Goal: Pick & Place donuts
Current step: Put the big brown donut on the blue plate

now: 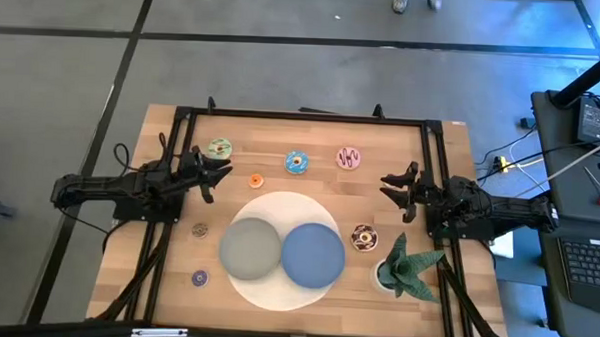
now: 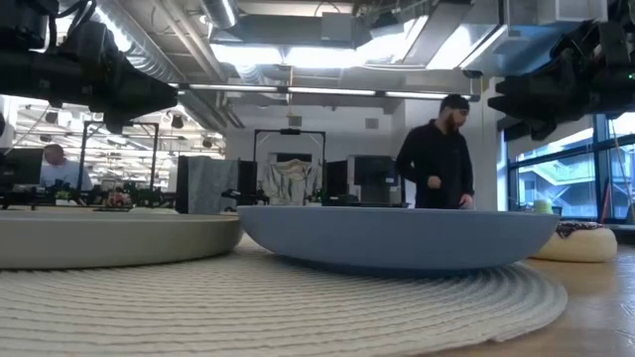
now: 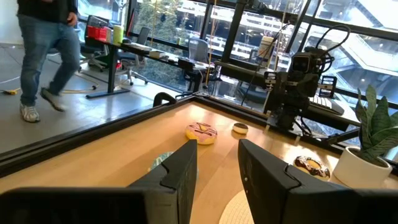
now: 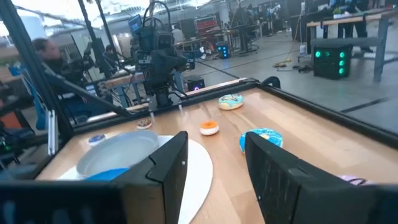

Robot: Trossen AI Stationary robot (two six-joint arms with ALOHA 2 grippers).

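Observation:
In the high view the donuts lie flat on the wooden table: yellow-green (image 1: pixel 219 148), orange (image 1: pixel 256 181), blue (image 1: pixel 298 162), pink (image 1: pixel 348 158), chocolate (image 1: pixel 364 236), tiny brown (image 1: pixel 199 228) and purple (image 1: pixel 199 278). My left gripper (image 1: pixel 220 171) is open above the table between the yellow-green and orange donuts. My right gripper (image 1: pixel 390 184) is open, right of the pink donut. The left wrist view shows my left gripper (image 3: pixel 217 163) with the pink donut (image 3: pixel 201 132) and the chocolate donut (image 3: pixel 311 165) beyond it. My right gripper (image 4: pixel 214 165) faces the blue (image 4: pixel 261 138) and orange (image 4: pixel 209 127) donuts.
A grey plate (image 1: pixel 250 249) and a blue plate (image 1: pixel 312 255) sit on a round white mat (image 1: pixel 279 203) at the table's near middle. A potted plant (image 1: pixel 407 267) stands near the right arm. A black frame (image 1: pixel 302 117) borders the table. A person (image 2: pixel 437 164) stands in the room behind.

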